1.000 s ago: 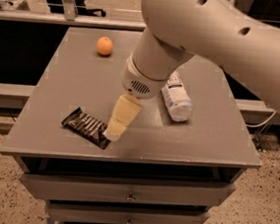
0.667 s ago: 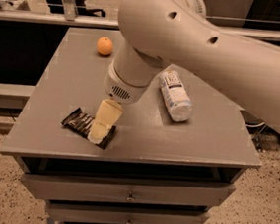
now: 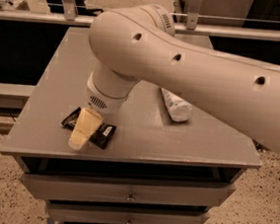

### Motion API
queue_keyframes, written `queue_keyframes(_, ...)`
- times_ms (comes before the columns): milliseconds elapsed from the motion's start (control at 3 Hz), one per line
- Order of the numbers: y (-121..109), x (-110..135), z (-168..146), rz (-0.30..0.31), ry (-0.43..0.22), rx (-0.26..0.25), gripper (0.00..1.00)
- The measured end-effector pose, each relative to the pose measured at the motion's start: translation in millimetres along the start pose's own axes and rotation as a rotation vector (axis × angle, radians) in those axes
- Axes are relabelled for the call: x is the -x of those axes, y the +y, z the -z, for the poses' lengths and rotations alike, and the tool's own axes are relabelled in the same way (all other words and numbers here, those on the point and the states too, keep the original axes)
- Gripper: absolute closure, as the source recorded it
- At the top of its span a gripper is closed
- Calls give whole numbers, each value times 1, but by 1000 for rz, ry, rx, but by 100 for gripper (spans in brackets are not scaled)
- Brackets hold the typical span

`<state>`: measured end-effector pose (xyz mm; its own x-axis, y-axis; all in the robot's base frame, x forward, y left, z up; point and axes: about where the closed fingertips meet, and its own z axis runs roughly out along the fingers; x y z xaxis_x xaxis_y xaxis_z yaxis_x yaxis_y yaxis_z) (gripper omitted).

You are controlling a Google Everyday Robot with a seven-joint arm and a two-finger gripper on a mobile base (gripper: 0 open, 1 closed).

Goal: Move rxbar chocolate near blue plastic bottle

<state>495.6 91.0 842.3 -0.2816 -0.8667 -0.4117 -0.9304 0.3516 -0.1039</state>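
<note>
The robot's cream arm (image 3: 193, 74) reaches in from the right and fills much of the view, bending down over the grey table (image 3: 58, 86). At its end the pincer (image 3: 77, 141) points down and towards the table's front left edge. It lies directly over the rxbar chocolate (image 3: 104, 134), and its tip reaches almost to the table's lip. Whether the pincer is apart, together or clamped on the bar cannot be told from this angle, since it reads as one pale wedge.

The rxbar chocolate lies flat near the front left corner, its black wrapper showing on either side of the pincer. The blue plastic bottle (image 3: 177, 107) lies on its side further right, well apart from the bar and partly hidden under the arm. Drawers (image 3: 130, 192) run below the tabletop.
</note>
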Motion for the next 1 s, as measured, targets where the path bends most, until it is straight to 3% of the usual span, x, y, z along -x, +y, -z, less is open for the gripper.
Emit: queue_keyframes(1000, 3, 4, -20, -51, 21, -25, 65)
